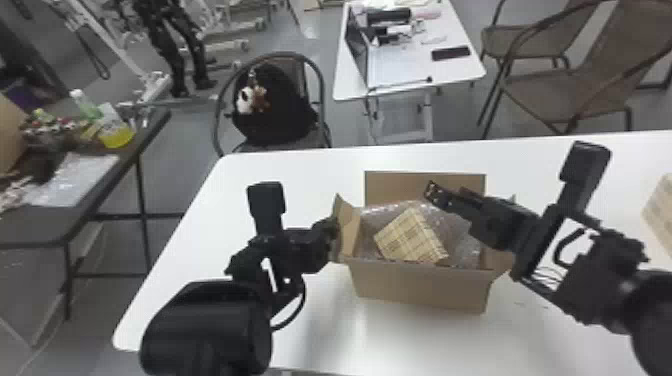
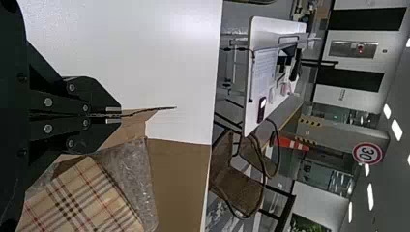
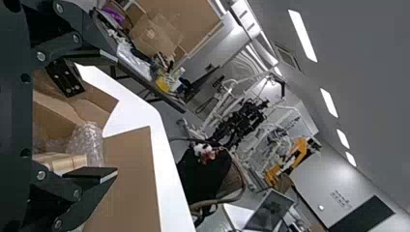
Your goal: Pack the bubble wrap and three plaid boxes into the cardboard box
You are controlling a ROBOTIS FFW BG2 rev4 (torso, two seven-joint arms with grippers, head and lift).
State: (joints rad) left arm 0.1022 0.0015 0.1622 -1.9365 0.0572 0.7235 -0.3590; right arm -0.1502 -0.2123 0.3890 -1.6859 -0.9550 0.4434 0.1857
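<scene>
Left gripper [image 1: 334,234] clamps side flap [image 1: 349,230] of brown cardboard box [image 1: 420,290]. Right gripper [image 1: 446,195], open, above it. Beige plaid box [image 1: 410,237], clear bubble wrap [image 1: 462,240] inside.

The room's fairly bright, with white light coming from the ceiling strips [image 3: 303,36] high up, well beyond the right gripper [image 1: 446,192]. Nearer the robot than the left gripper [image 1: 332,232], I can see a pale, soft-edged glare on the tabletop [image 1: 400,340] and faint grey shadows around it, while small glints sparkle off the bubble wrap [image 2: 133,169] between the two grippers.
</scene>
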